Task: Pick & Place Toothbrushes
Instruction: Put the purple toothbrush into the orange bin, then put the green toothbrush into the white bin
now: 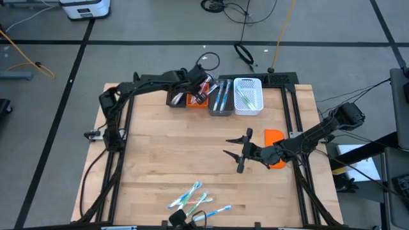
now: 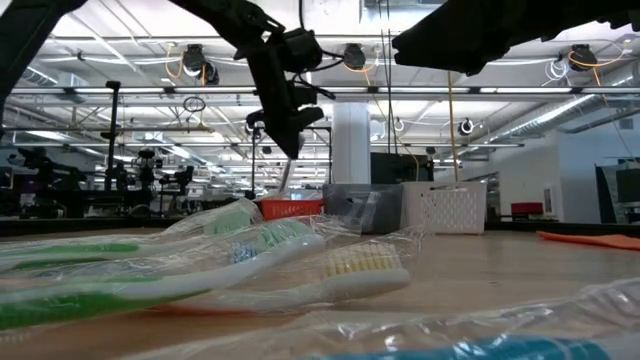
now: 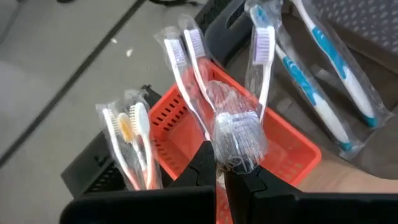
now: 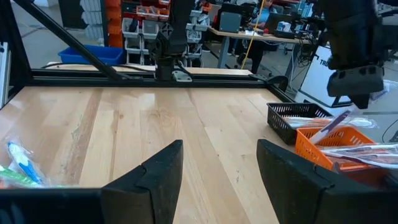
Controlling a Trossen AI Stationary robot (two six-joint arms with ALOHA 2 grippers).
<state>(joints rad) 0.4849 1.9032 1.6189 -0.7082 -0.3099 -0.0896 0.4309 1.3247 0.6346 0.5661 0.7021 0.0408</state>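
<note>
Left hand point(image 3: 221, 168) clamped on a clear-wrapped toothbrush point(image 3: 236, 134) above the orange mesh bin point(image 3: 280, 146) — slippery film risks a miss; right hand point(image 4: 217, 165) wide, empty.

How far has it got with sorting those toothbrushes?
Partly done: wrapped brushes already lie in the orange bin, grey bin and white bin. The left claw holds one toothbrush above the orange bin. The loose toothbrushes remain; the right claw hovers open.

Light wood table point(image 1: 166, 160) w/ smooth grain; toothbrushes point(image 2: 200, 270) in glossy clear plastic wrap; orange bin point(image 3: 292, 146) perforated plastic.
</note>
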